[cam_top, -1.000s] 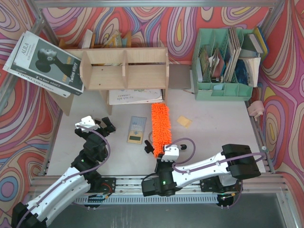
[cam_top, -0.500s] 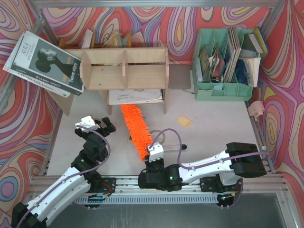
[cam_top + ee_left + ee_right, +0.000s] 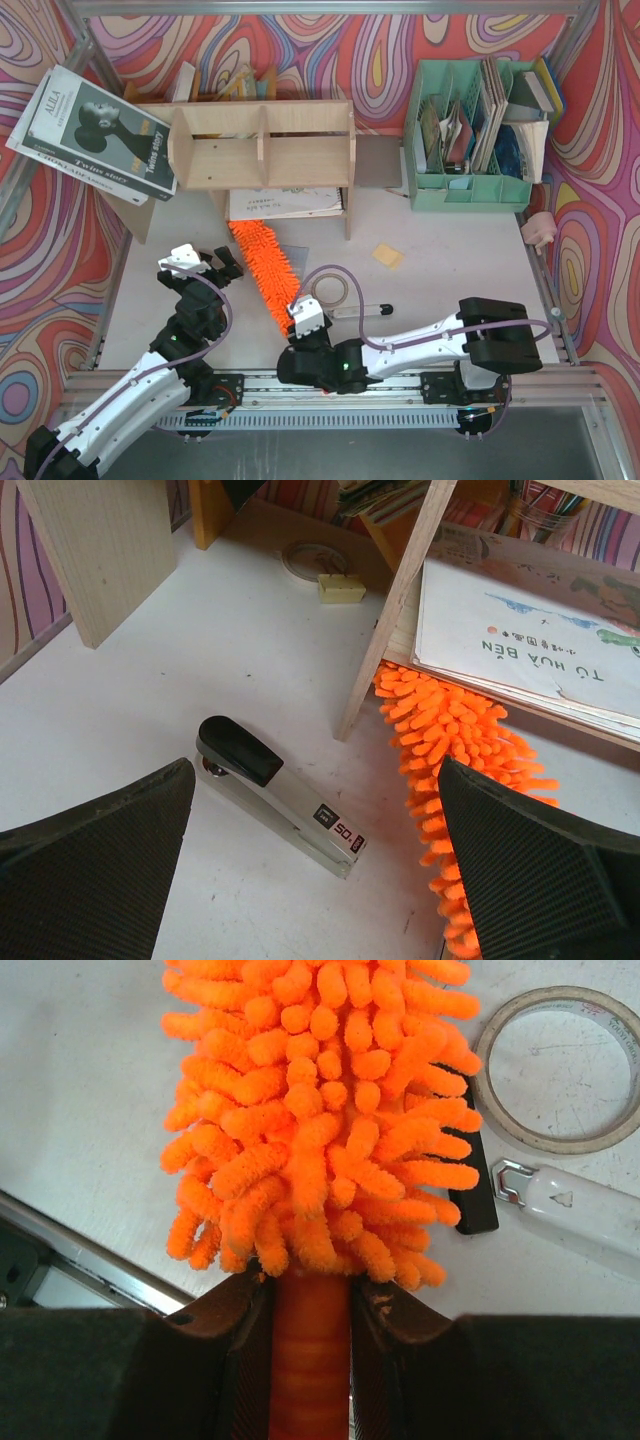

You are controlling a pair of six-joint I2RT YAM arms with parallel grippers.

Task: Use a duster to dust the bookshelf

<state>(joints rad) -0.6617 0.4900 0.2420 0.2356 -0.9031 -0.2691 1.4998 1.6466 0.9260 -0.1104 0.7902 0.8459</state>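
The bookshelf (image 3: 262, 145) is a low plywood unit with two compartments at the back left; one of its legs (image 3: 395, 610) shows in the left wrist view. The orange fluffy duster (image 3: 260, 265) lies slanted on the table, its tip at the foot of that leg and beside the book under the shelf (image 3: 460, 770). My right gripper (image 3: 303, 322) is shut on the duster's orange handle (image 3: 310, 1340), just below the fluffy head (image 3: 315, 1110). My left gripper (image 3: 212, 264) is open and empty (image 3: 315, 880), just left of the duster head.
A silver-black stapler (image 3: 275, 790) lies in front of my left gripper. A tape roll (image 3: 328, 290) and a white cutter (image 3: 580, 1210) lie right of the duster. A book (image 3: 540, 630) lies under the shelf. A mint-green organiser (image 3: 470, 140) stands back right, magazines (image 3: 95, 125) back left.
My right arm has swung the duster left, from the table's middle to the shelf's left leg. The tape roll is uncovered. The left arm has not moved.
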